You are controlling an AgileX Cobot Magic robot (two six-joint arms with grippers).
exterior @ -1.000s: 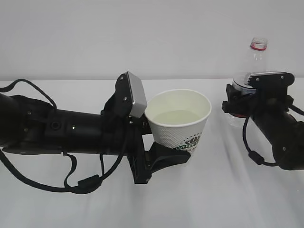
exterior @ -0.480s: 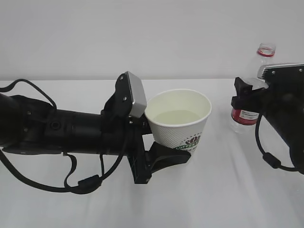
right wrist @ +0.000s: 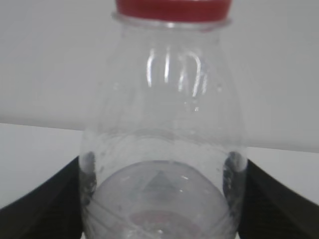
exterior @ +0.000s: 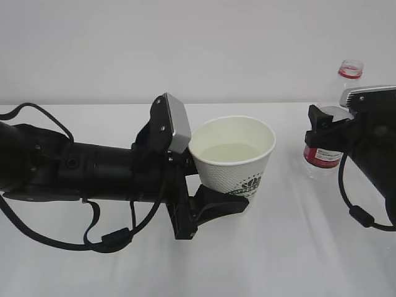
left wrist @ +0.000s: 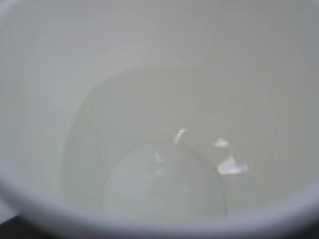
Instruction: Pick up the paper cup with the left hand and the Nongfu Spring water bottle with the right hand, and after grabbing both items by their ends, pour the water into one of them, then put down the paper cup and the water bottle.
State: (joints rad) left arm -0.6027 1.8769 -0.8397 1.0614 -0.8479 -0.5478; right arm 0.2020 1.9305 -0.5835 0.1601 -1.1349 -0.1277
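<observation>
The left hand reaches in from the left edge, and its claw is clenched on the lower part of the cup, which is upright, tilted a touch toward the camera, at the middle of the desk. Whether the cup's base rests on the desk or hangs above it I cannot tell, since the claw hides it. Water lies in the bottom of the cup, with a clear level line on the inner wall, so the pouring looks done and the step in hand is judged to be setting both things down.

For the cup, that calls for a level, slow descent: a paper wall gives under pressure, so the grip should ease off only once the base is flat on the desk, and the fingers should draw back sideways without dragging the rim.

To the right, the bottle stands upright with its neck uncapped, near the far right edge. The right hand has its claw around the body at label height; in the right wrist view the dark fingers flank both sides and seem to touch it, so I read it as grasping the bottle. The bottle looks nearly empty and will tip easily, so it should be lowered straight and released only when standing, then backed away from squarely
</observation>
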